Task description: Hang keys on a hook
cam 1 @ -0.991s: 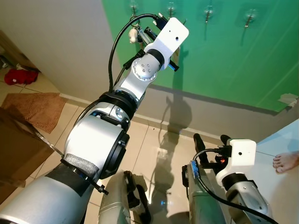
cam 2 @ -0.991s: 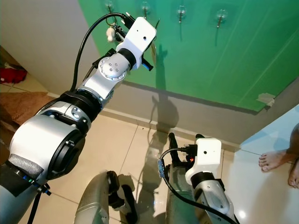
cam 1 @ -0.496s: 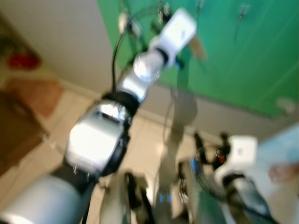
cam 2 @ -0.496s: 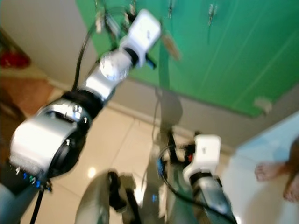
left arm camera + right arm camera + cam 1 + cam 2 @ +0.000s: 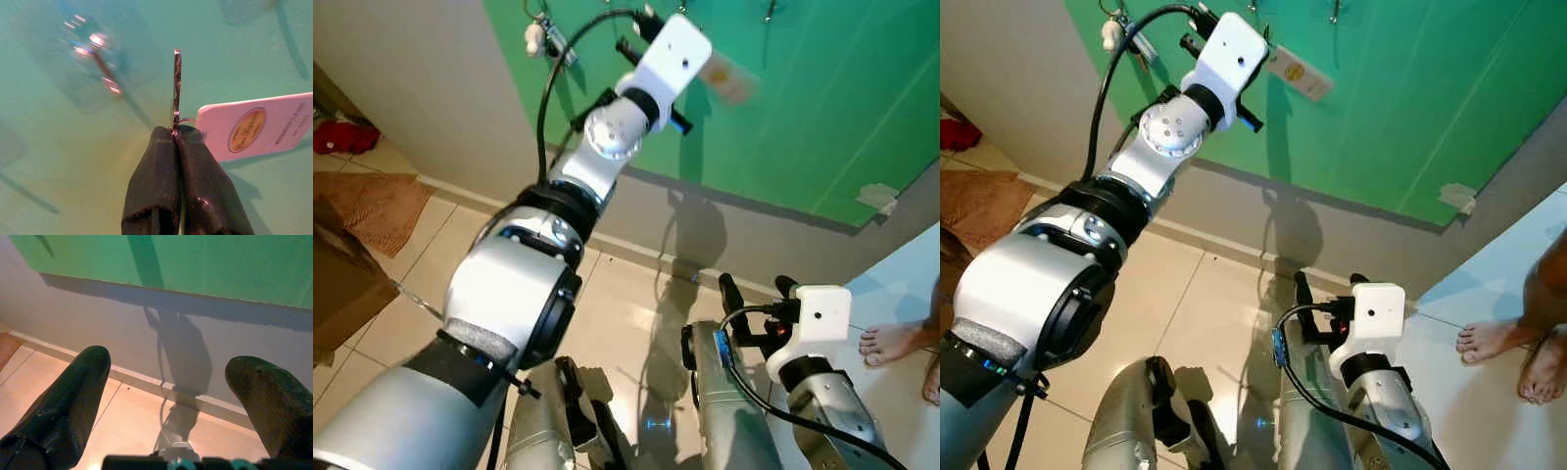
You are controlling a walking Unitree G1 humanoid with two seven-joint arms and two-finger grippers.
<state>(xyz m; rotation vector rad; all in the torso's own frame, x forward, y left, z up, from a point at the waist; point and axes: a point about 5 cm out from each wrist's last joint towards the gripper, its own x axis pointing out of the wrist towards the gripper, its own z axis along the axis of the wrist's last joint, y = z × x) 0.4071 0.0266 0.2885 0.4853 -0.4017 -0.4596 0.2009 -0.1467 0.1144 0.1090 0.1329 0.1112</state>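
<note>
My left arm is raised against the green wall (image 5: pixel 822 117). The left gripper (image 5: pixel 175 132) is shut on a key ring, with a key (image 5: pixel 176 88) standing straight up from the fingertips. A white tag (image 5: pixel 254 127) with an orange oval hangs off to one side, and this tag (image 5: pixel 729 78) also sticks out past the white wrist housing. A clear wall hook (image 5: pixel 100 63) sits just beside the key, apart from it. Another hook (image 5: pixel 769 10) is further right. The right gripper (image 5: pixel 171 377) hangs low over the floor, open and empty.
A white charm (image 5: pixel 534 39) hangs on the leftmost hook. A person's bare feet (image 5: pixel 1494 338) stand on the pale floor at the right. A brown mat (image 5: pixel 372 206), a red cloth (image 5: pixel 342 137) and a cardboard box (image 5: pixel 337 284) lie at the left.
The view has shifted and was blurred midway. My left gripper has moved right, away from the charm's hook, and the white tag now swings out beside the wrist.
</note>
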